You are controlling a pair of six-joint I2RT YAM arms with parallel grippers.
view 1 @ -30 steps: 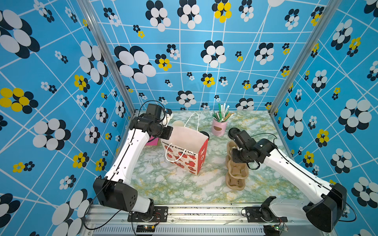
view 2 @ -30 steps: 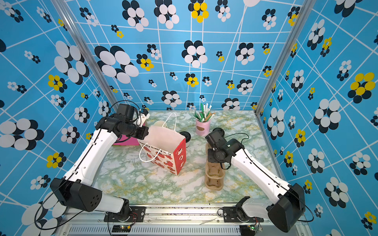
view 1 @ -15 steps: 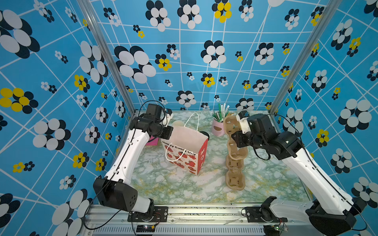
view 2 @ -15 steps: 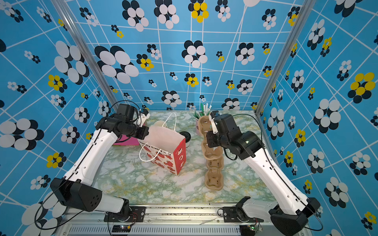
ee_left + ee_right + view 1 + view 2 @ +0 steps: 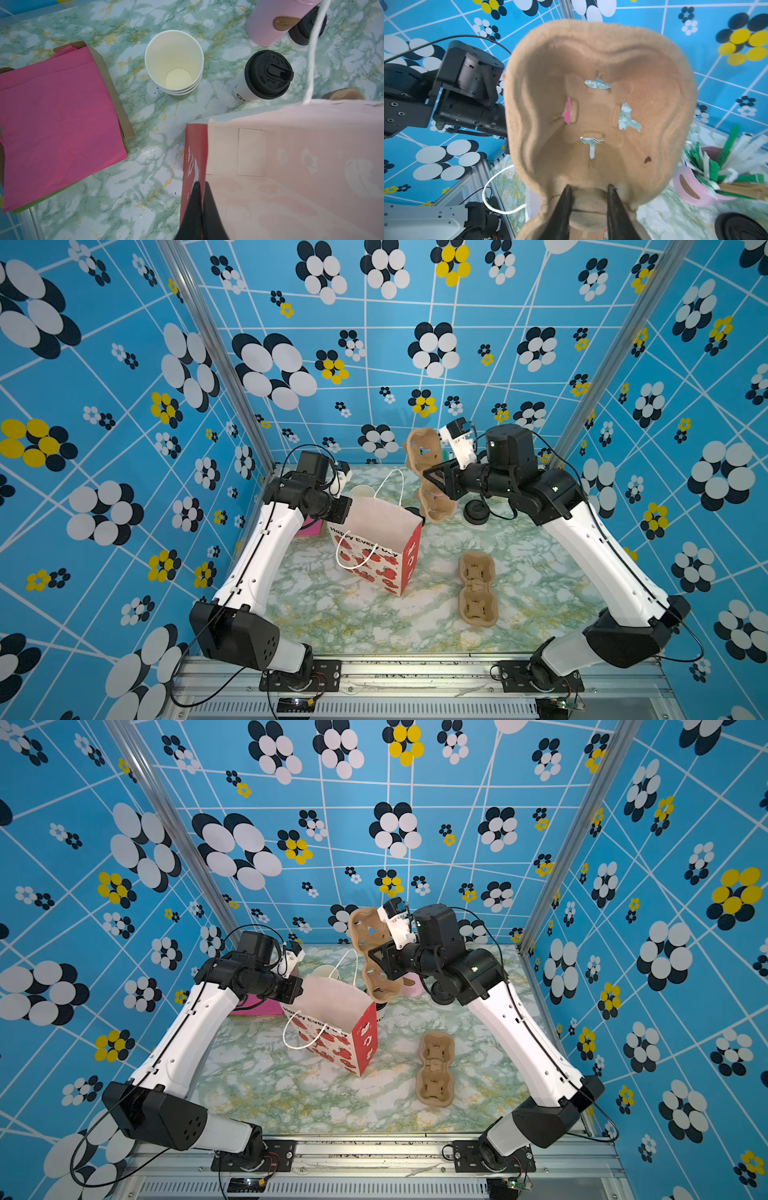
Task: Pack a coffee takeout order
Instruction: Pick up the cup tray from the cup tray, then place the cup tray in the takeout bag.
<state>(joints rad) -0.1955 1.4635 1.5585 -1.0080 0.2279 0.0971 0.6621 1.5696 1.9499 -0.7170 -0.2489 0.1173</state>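
Two brown pulp holders show. The cup holder (image 5: 424, 456) hangs upright in the air at the far side, just right of the paper bag (image 5: 374, 531). The right pincer (image 5: 589, 188) pinches its narrow waist, and in both top views that pincer covers part of its lower half. The second holder (image 5: 478, 589) lies flat on the worktop (image 5: 332, 614), near right; whether it is one or a nested pile is hard to tell.

The lidded cup (image 5: 268, 74) stands just beyond the bag and is nearly hidden behind it from above. The left wrist view shows its black lid and the letters "GO", with the rest cut off. The left pincer (image 5: 200, 185) is pressed together on the bag's red side edge.

The bag reads "Happy Every", its last word crossed by the cord handle. A pink tumbler (image 5: 268, 20) bears a tag in script too blurred to read.

A second ago the holders stood stacked on the worktop with the right pincer down on them; now one is lifted clear.
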